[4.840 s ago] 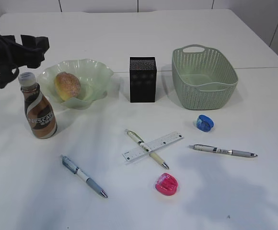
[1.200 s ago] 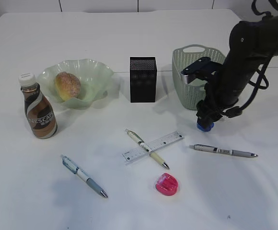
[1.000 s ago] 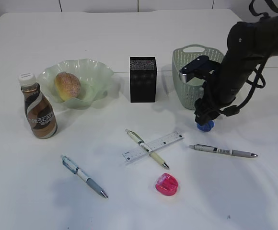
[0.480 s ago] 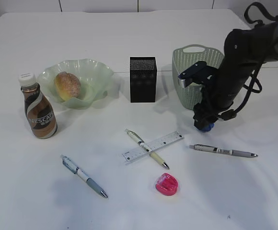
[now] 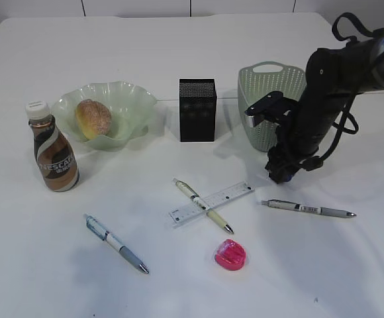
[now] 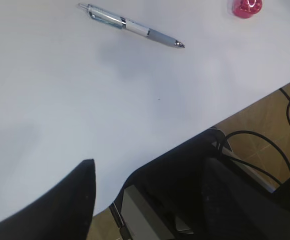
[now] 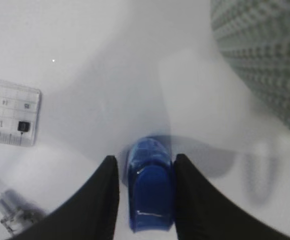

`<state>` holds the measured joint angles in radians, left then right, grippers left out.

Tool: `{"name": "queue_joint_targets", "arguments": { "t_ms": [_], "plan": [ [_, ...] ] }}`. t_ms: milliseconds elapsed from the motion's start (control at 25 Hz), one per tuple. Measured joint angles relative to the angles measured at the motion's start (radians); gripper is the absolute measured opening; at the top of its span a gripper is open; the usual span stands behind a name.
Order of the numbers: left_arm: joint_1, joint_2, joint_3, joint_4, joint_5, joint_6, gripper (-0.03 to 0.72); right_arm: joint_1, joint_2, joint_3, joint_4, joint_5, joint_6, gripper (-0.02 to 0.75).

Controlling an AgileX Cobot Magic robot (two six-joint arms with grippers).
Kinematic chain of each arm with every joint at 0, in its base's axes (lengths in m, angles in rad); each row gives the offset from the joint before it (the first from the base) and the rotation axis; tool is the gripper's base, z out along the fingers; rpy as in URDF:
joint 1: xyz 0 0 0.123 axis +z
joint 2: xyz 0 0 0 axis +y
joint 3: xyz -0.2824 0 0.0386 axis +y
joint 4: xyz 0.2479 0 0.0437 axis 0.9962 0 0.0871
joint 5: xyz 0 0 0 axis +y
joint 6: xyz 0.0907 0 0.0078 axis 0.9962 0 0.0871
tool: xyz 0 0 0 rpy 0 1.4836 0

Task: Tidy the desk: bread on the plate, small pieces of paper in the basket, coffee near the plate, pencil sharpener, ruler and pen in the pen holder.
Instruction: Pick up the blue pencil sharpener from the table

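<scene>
White surface, plain, spans the whole exterior view. Blue pencil sharpener sits on it just in front of the basket. Right pincer is down over it, a finger on each side, touching or nearly touching. Grip looks about made, but I can't tell whether the sharpener has left the surface. Approach is top-down, likely because the piece is small and low.

Outward: pen holder stands upright at centre, well left of the basket; probable drop target. Cream pen lies across the ruler in front of the holder, so the pen comes off first. Grey pen lies just in front of the pincer. Blue pen is front left. Pink sharpener is front centre.

Bread is in the plate; coffee stands upright just beside it. Those steps look done. No paper wads visible.

Left pincer hangs off the near edge of the surface, fingers spread, nothing between them.
</scene>
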<state>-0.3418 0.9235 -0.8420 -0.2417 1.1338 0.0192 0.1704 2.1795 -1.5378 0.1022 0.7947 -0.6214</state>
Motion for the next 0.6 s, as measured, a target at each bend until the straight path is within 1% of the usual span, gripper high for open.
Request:
{"name": "queue_joint_targets", "arguments": {
  "t_ms": [80, 120, 200, 440, 480, 560, 600],
  "plan": [
    [0.0, 0.0, 0.0, 0.004, 0.0, 0.0, 0.469, 0.0, 0.0, 0.0, 0.0, -0.002, 0.0, 0.269],
    [0.0, 0.0, 0.0, 0.005, 0.0, 0.0, 0.468, 0.0, 0.0, 0.0, 0.0, -0.004, 0.0, 0.212],
    [0.0, 0.0, 0.0, 0.005, 0.0, 0.0, 0.467, 0.0, 0.0, 0.0, 0.0, -0.006, 0.0, 0.184],
    [0.0, 0.0, 0.0, 0.006, 0.0, 0.0, 0.466, 0.0, 0.0, -0.021, 0.017, 0.024, 0.0, 0.177],
    [0.0, 0.0, 0.0, 0.007, 0.002, 0.0, 0.465, 0.0, 0.0, -0.062, 0.039, 0.08, 0.0, 0.176],
    [0.0, 0.0, 0.0, 0.007, 0.003, 0.0, 0.463, 0.0, 0.0, -0.099, 0.065, 0.141, 0.002, 0.176],
    [0.0, 0.0, 0.0, 0.007, 0.004, 0.0, 0.461, 0.0, 0.0, -0.099, 0.065, 0.141, 0.002, 0.176]
  ]
}}
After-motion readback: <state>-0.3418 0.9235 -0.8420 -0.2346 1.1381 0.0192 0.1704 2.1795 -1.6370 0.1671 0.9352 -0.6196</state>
